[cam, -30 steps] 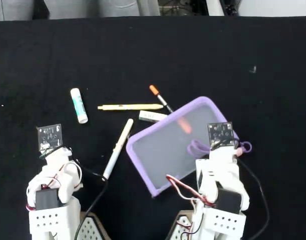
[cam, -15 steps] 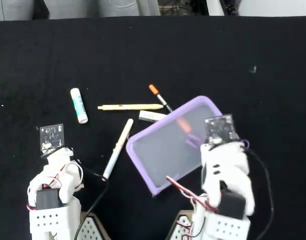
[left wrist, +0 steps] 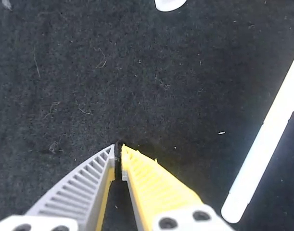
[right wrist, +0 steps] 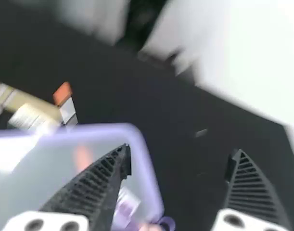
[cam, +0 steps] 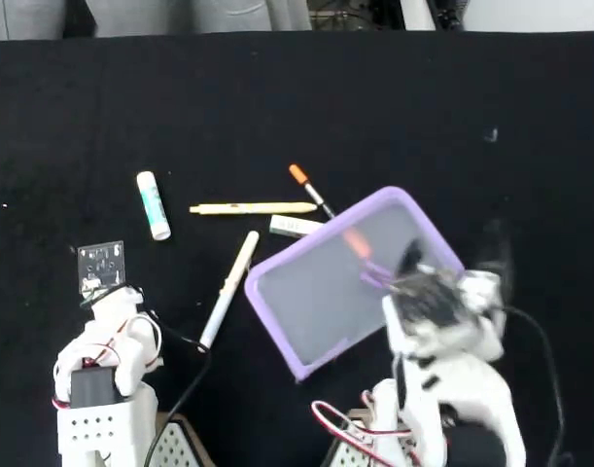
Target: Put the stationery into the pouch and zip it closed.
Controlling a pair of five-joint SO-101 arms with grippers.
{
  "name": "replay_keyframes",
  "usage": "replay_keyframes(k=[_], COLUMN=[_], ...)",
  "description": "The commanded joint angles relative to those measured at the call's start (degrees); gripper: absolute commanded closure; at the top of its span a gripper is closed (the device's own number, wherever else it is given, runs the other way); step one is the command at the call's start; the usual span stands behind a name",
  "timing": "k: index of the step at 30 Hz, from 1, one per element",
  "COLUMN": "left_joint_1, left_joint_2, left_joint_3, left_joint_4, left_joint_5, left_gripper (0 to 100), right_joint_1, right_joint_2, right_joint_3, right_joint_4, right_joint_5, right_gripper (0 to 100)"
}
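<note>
A clear pouch with a purple rim [cam: 321, 282] lies tilted at the table's middle, with an orange item [cam: 356, 243] seen through it. Beside its far-left edge lie an orange-capped pen [cam: 311, 191], a small white stick [cam: 297, 226], a yellow pen [cam: 253, 207], a white pen [cam: 228, 289] and a glue stick [cam: 153, 204]. My right gripper [right wrist: 180, 161] is open above the pouch's [right wrist: 142, 144] right corner, holding nothing. My left gripper [left wrist: 119, 150] is shut and empty, low over bare cloth, with the white pen [left wrist: 264, 149] off to one side.
Black cloth [cam: 471, 117] covers the whole table, with wide free room at the back and right. Both arm bases stand at the front edge, the left arm [cam: 102, 321] and the right arm [cam: 442, 331]. Cables trail between the bases.
The right arm has lifted and swung over the pouch's near-right corner, now blurred with motion and covering the purple zip loop. The left arm has hardly shifted.
</note>
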Motion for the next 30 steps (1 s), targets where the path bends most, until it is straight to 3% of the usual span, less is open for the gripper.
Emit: replay_keyframes(k=[1,15,22,30], left_joint_1=[0.48,0.4,0.4,0.4], left_joint_2=[0.35,0.35,0.35,0.35], left_joint_3=[0.57,0.57,0.57,0.57], left_joint_4=[0.26,0.26,0.26,0.26], left_joint_5=[-0.53,-0.53,-0.53,-0.53], left_gripper=[97,97,97,97], right_joint_1=[-8.0,-4.57,2.99,3.52], right_joint_2=[12.0,41.19,42.68,42.51], right_joint_3=[-3.74,-1.45,7.87,16.75], right_joint_4=[4.92,-2.29,-16.88,-25.58], right_joint_5=[5.19,19.25,23.82,25.67], right_gripper=[67.0,67.2,67.3,67.3])
